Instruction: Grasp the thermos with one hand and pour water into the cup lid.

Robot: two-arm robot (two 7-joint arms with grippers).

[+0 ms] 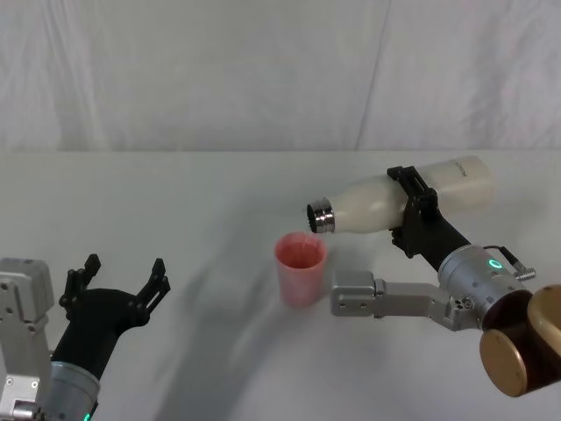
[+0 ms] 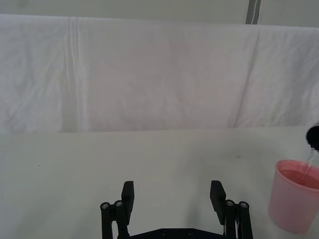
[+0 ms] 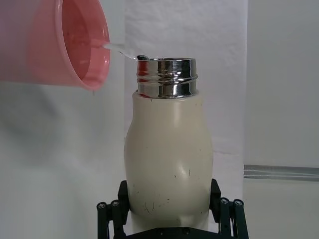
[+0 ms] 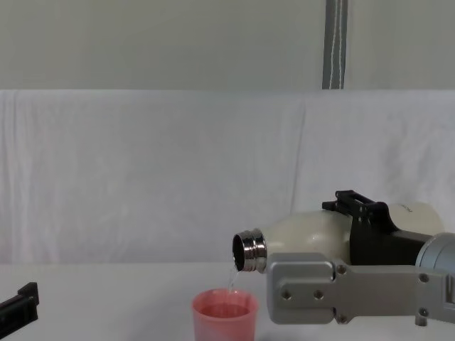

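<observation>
Thermos: one, cream-white bottle with steel neck [image 1: 368, 203], lying near horizontal in the air, mouth over the cup.
Cup lid: one, pink plastic cup [image 1: 301, 267], upright on the table.
Water stream: one, thin, running from the bottle mouth into the cup [image 4: 232, 278].
Grippers: two. Right gripper [image 1: 412, 210], one, clamped round the bottle body; left gripper [image 1: 123, 281], one, fingers spread, holding nothing, low at the left of the table.
Arms: two, one per gripper.
Table: one, white surface [image 1: 202, 202].
Backdrop cloth: one, white, behind the table [image 4: 142, 170].
Metal post: one, grey, above the cloth [image 4: 334, 42].
</observation>
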